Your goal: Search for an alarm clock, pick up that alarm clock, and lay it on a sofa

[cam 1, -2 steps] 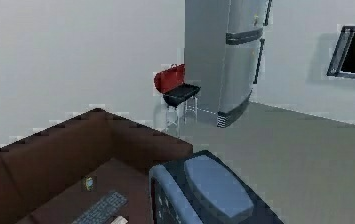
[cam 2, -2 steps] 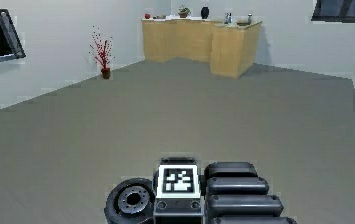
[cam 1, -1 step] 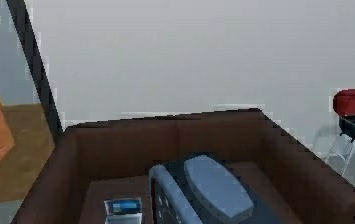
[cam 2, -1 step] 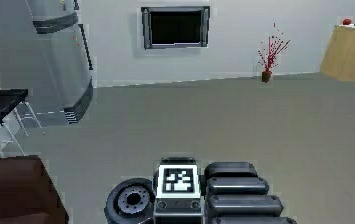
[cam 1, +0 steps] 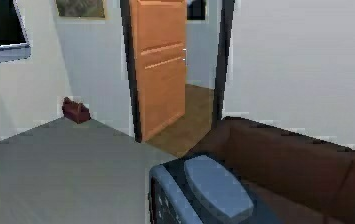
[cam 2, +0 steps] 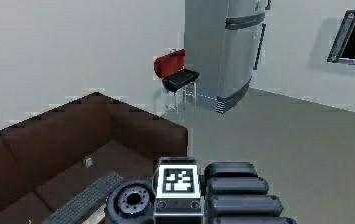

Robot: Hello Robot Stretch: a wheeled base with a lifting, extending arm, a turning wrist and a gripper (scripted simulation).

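Starting at the end effector point(cam 2: 131, 200), note that it sits low in the arm side view, left of the white marker square point(cam 2: 177, 182) on the dark arm point(cam 2: 240, 195), with the brown sofa point(cam 2: 55, 130) directly behind it. Its far end cannot be made out, so neither the finger state nor whether it holds anything can be determined. Primary hazard: commanding a release or a grasp on an unverified hold may drop a load short of the seat, or spend the motion on nothing. A small pale object point(cam 2: 88, 160) lies on the sofa seat near the end effector. It is too small to confirm as the alarm clock, and treating it as such risks a false completion or a grasp of the wrong item. Should it be the clock, an arm sweep across the seat could knock it off the front edge. Secondary hazard: the sofa is near the robot body point(cam 1: 205, 190) in the forward view, so turning or driving the base could strike the upholstery. Farther out, the red chair point(cam 2: 175, 72) and the refrigerator point(cam 2: 225, 50) stand side by side and pose little risk. The open orange door point(cam 1: 157, 65) and a small dark red object point(cam 1: 76, 110) on the floor point(cam 1: 65, 170) matter only if the base drives that way.
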